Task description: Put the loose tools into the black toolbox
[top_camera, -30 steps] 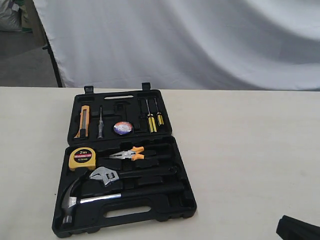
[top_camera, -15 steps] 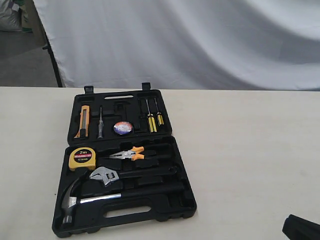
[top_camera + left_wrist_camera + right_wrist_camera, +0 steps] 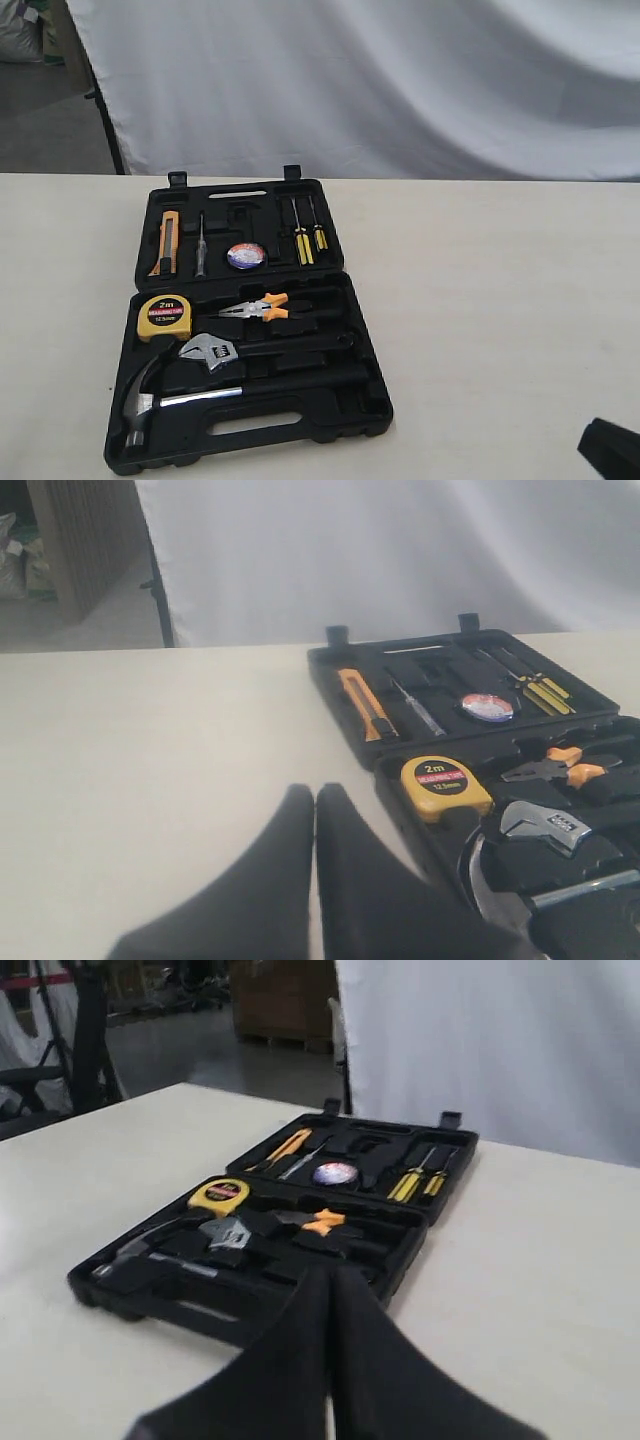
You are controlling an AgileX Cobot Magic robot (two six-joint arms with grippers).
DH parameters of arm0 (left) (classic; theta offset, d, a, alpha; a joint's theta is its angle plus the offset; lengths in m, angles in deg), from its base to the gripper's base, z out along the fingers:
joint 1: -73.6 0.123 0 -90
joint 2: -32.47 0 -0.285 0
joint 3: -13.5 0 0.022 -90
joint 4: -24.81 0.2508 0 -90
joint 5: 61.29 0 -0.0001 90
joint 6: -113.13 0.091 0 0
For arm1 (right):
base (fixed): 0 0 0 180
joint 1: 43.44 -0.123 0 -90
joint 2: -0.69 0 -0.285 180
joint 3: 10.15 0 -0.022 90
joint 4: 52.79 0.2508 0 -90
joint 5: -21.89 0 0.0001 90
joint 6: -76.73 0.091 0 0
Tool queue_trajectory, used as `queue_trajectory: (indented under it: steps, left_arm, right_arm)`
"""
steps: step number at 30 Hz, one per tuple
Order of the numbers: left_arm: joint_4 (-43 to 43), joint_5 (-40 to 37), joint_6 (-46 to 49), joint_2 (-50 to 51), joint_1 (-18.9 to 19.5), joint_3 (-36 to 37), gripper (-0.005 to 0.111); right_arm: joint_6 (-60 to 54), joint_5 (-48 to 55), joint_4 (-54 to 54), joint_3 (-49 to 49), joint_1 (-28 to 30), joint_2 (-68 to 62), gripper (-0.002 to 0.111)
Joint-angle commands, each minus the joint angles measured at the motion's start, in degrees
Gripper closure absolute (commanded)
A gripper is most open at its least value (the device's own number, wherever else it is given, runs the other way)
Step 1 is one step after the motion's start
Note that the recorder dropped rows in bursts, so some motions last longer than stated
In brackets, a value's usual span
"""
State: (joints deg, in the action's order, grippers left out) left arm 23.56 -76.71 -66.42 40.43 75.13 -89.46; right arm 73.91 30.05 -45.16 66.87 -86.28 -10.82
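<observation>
The black toolbox [image 3: 362,425] lies open on the pale table, both halves flat. The claw hammer [image 3: 150,398] rests in the near half by the slot handle. The adjustable wrench [image 3: 212,351] lies just above it. The bluish tape roll [image 3: 245,256] sits in the far half. My left gripper [image 3: 314,796] is shut and empty over bare table beside the case, near the tape measure [image 3: 444,786]. My right gripper [image 3: 331,1272] is also shut and empty, short of the case's near right corner. Only a black tip of the right gripper [image 3: 612,452] shows at the exterior view's lower right corner.
The near half also holds a yellow tape measure [image 3: 164,316] and orange-handled pliers [image 3: 264,306]. The far half holds an orange knife [image 3: 167,243] and yellow screwdrivers [image 3: 308,242]. A white cloth [image 3: 400,90] hangs behind the table's far edge.
The right gripper has drawn back toward the lower right corner of the exterior view, so less of it shows. The tools and toolbox have not moved.
</observation>
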Motion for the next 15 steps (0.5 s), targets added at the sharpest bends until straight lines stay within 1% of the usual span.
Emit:
queue_trajectory:
  steps: [1, 5, 8, 12, 15]
  left_arm:
    - [-0.53, 0.01, -0.44, -0.18, 0.2, 0.18, 0.106]
    - [-0.53, 0.01, -0.44, -0.18, 0.2, 0.18, 0.106]
    - [-0.53, 0.01, -0.44, -0.18, 0.2, 0.18, 0.106]
    - [-0.53, 0.01, -0.44, -0.18, 0.2, 0.18, 0.106]
    - [-0.53, 0.01, -0.44, -0.18, 0.2, 0.18, 0.106]
  right_arm:
    - [2.83, 0.01, 1.66, 0.2, 10.38, 3.72, 0.108]
    - [4.99, 0.66, 4.06, 0.2, 22.18, 3.72, 0.108]
    - [4.75, 3.34, 4.06, 0.2, 28.57, 3.72, 0.108]
    - [4.75, 4.6, 4.06, 0.2, 33.35, 3.72, 0.108]
    - [4.75, 4.6, 3.91, 0.2, 34.13, 3.72, 0.108]
